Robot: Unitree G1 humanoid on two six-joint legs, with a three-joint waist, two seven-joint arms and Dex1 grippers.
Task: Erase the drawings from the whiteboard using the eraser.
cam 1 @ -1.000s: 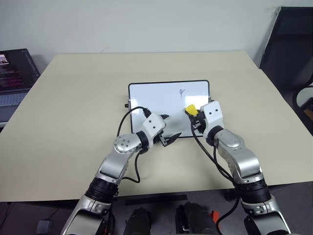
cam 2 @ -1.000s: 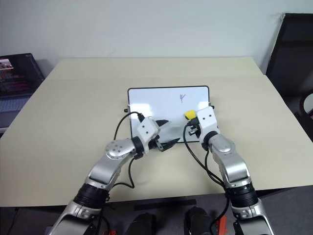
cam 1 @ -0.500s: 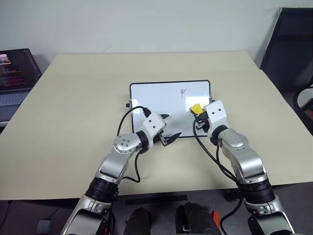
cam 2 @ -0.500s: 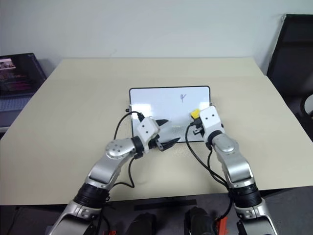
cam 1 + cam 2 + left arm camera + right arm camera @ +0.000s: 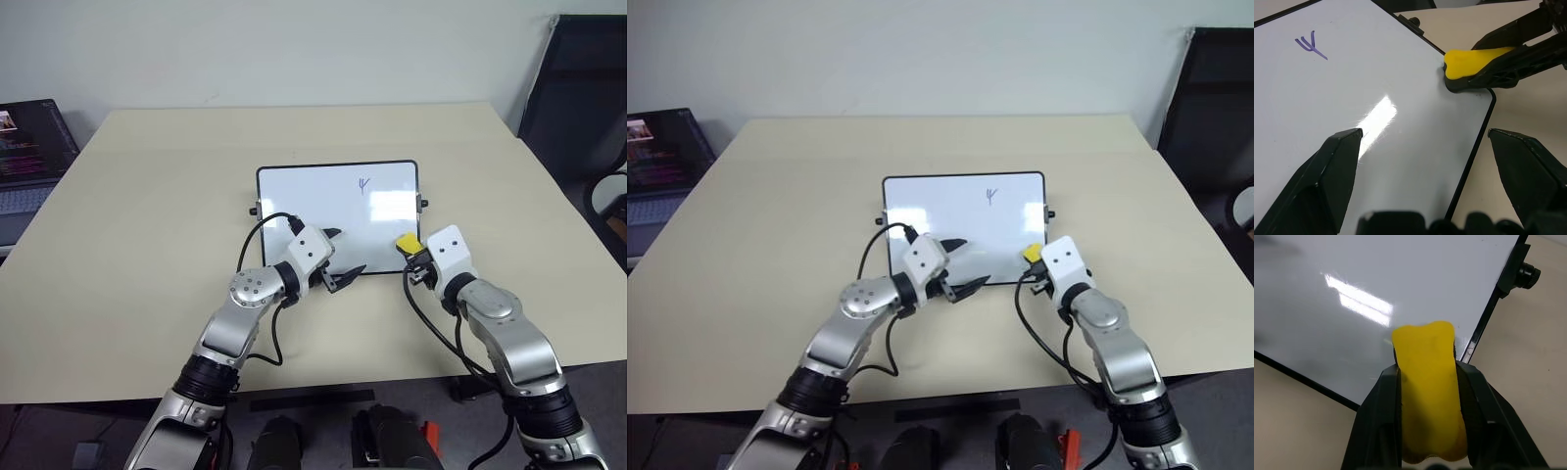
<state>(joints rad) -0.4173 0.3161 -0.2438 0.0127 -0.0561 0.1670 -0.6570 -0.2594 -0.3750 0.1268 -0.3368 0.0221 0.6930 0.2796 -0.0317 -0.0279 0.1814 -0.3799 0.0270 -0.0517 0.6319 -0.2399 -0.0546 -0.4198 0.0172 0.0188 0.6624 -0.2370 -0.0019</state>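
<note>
The whiteboard (image 5: pixel 323 201) lies flat in the middle of the tan table. One small fork-like drawing (image 5: pixel 363 183) is left near its far edge, also seen as a purple mark (image 5: pixel 1311 45) in the left wrist view. My right gripper (image 5: pixel 411 253) is shut on the yellow eraser (image 5: pixel 406 243), which rests on the board's near right corner (image 5: pixel 1425 377). My left gripper (image 5: pixel 341 259) stands open over the board's near edge, with nothing between its fingers (image 5: pixel 1327 166).
An open laptop (image 5: pixel 27 157) sits at the table's left edge. A dark chair (image 5: pixel 578 98) stands at the far right. Bare tabletop (image 5: pixel 147 225) surrounds the board on all sides.
My right gripper has slid the eraser down and to the right, from mid-board toward the board's near right corner. The left gripper has stayed in place.
</note>
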